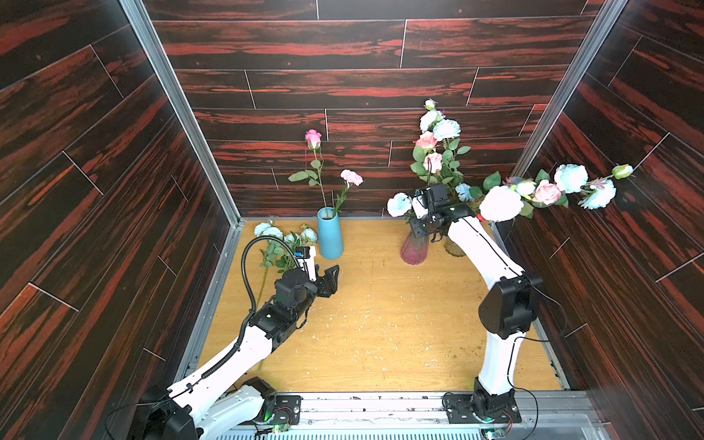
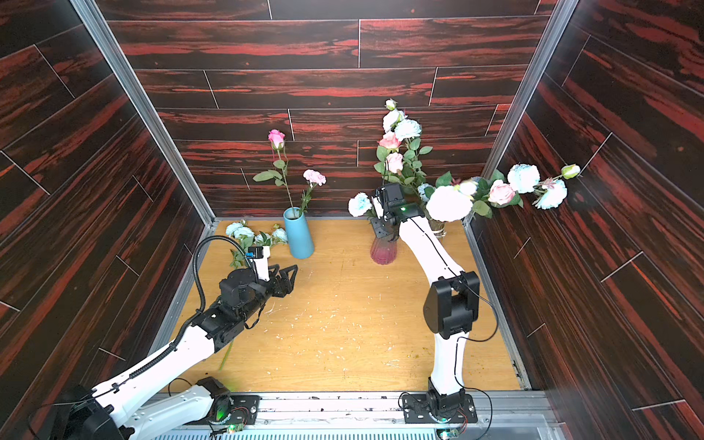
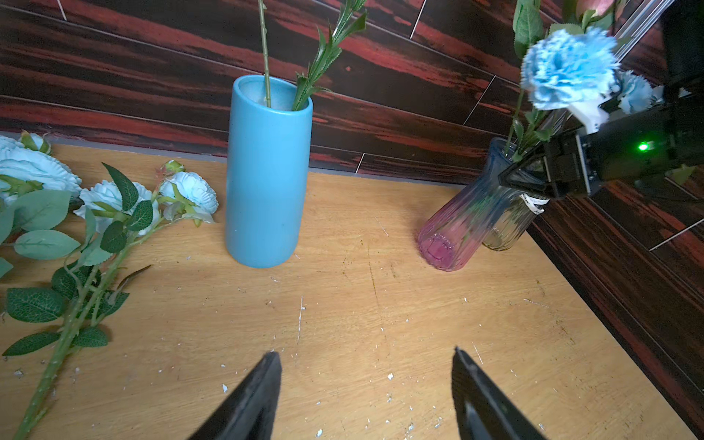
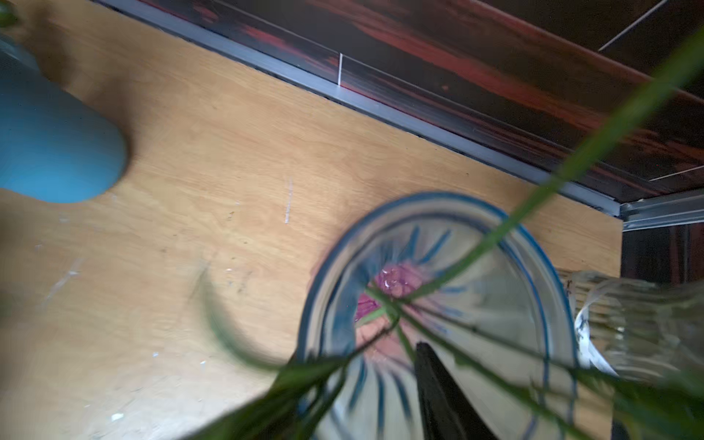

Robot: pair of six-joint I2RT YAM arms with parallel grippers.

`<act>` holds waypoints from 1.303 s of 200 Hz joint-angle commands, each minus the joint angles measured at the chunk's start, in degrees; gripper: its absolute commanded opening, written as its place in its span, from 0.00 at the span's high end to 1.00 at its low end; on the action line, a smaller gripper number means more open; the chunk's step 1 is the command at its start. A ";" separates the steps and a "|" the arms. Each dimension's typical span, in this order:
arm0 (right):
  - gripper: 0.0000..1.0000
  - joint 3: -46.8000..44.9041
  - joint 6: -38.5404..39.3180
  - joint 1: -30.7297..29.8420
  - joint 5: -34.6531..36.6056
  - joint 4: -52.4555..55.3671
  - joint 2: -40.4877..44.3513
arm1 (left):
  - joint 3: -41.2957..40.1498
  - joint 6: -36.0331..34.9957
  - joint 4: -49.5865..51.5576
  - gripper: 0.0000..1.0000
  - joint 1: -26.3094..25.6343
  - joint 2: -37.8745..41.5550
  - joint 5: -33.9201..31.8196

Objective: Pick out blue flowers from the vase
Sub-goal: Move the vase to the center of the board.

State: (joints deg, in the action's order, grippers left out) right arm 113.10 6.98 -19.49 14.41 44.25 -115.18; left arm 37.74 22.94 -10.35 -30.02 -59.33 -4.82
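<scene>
Several blue flowers (image 1: 272, 232) (image 3: 190, 188) lie on the wooden table at the back left. Another blue flower (image 1: 399, 204) (image 3: 567, 68) leans out of the pink-tinted glass vase (image 1: 413, 249) (image 4: 533, 244), and more blue flowers (image 1: 445, 129) rise among pink roses behind it. My right gripper (image 1: 423, 224) (image 4: 356, 358) hangs over this vase's mouth, open, with green stems (image 4: 495, 236) crossing between its fingers. One finger (image 4: 430, 381) shows clearly; leaves hide the other. My left gripper (image 1: 331, 280) (image 3: 365, 352) hovers open and empty near the blue vase.
A blue ceramic vase (image 1: 330, 234) (image 3: 266, 171) holds a pink rose (image 1: 313, 139) and a pink carnation (image 1: 351, 177). A clear ribbed vase (image 1: 455, 247) (image 3: 506, 228) stands near the pink one. A long mixed flower branch (image 1: 570, 178) reaches toward the right wall.
</scene>
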 commanded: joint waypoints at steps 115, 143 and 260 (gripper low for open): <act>1.00 9.50 0.23 -4.85 2.12 13.92 -4.46 | 1.90 -1.06 -0.72 0.28 -0.25 -0.52 -0.28; 1.00 16.23 -0.52 -8.94 4.39 23.58 -6.73 | 1.90 -1.06 -0.71 0.28 -0.30 -0.65 -0.28; 1.00 11.32 -9.12 -31.57 12.94 35.55 -3.37 | 1.20 -1.14 -0.20 0.29 -0.29 0.70 -1.42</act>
State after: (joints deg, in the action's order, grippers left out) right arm 127.31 2.02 -47.40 27.29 76.25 -121.27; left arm 38.04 22.48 -10.35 -30.09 -59.94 -5.26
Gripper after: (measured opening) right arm 0.133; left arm 0.710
